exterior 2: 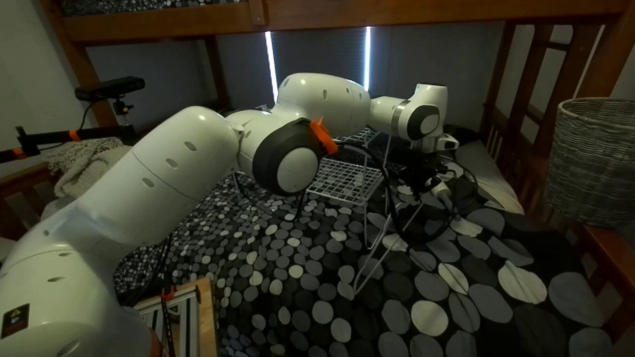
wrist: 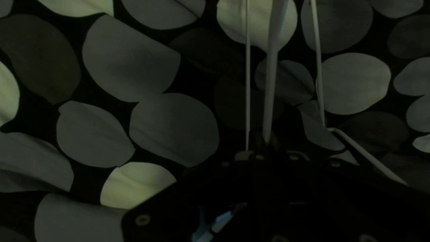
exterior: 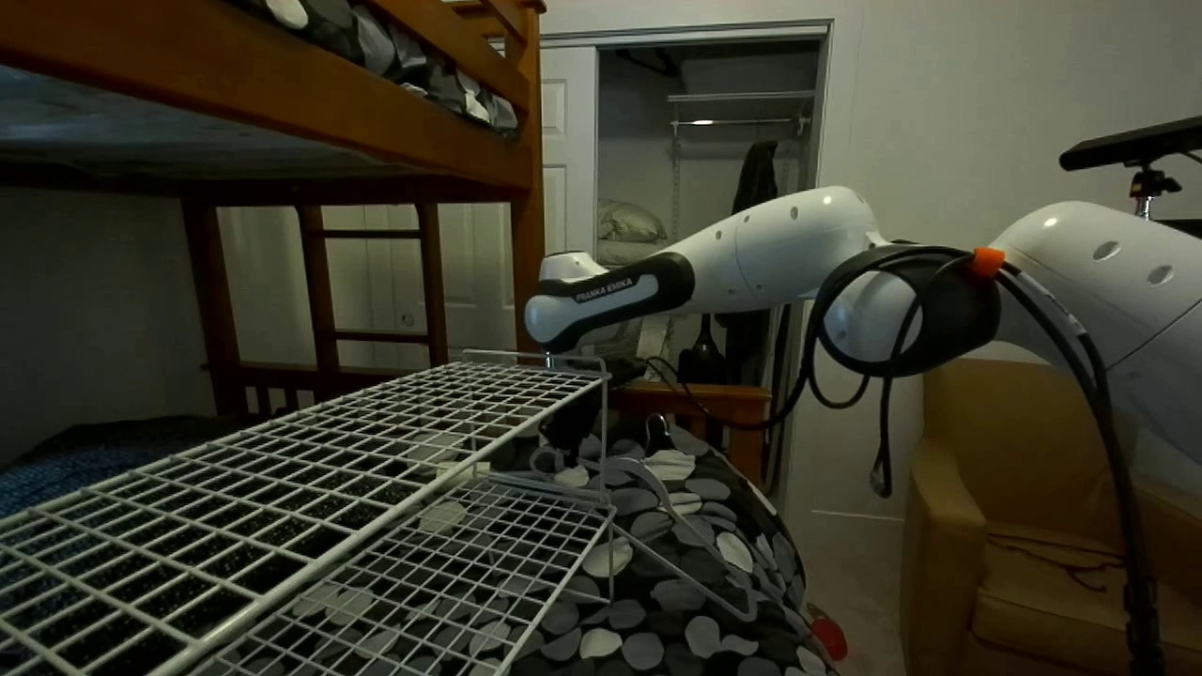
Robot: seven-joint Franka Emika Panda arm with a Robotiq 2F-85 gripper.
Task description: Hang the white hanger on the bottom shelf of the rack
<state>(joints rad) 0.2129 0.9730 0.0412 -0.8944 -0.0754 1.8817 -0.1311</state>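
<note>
The white hanger [exterior: 660,490] hangs tilted beside the near end of the rack, and also shows in an exterior view [exterior 2: 382,259]. In the wrist view its bar [wrist: 272,67] runs between my fingertips. My gripper [wrist: 264,138] is dark and shut on the hanger, above the bedding; in an exterior view the gripper [exterior 2: 421,173] is right of the rack. The rack [exterior: 357,538] has two white grid tiers. Its bottom shelf [exterior: 556,591] lies beside the hanger in that view; the shelf [exterior 2: 337,197] is partly behind the arm. I cannot tell whether hanger and shelf touch.
Dotted bedding [exterior 2: 322,312] lies under the rack and hanger. A wooden bunk bed [exterior: 376,113] frames the space above. A wicker basket [exterior 2: 593,163] stands at the right. A tan armchair [exterior: 1014,507] stands nearby. A black cable [exterior: 817,319] loops from the arm.
</note>
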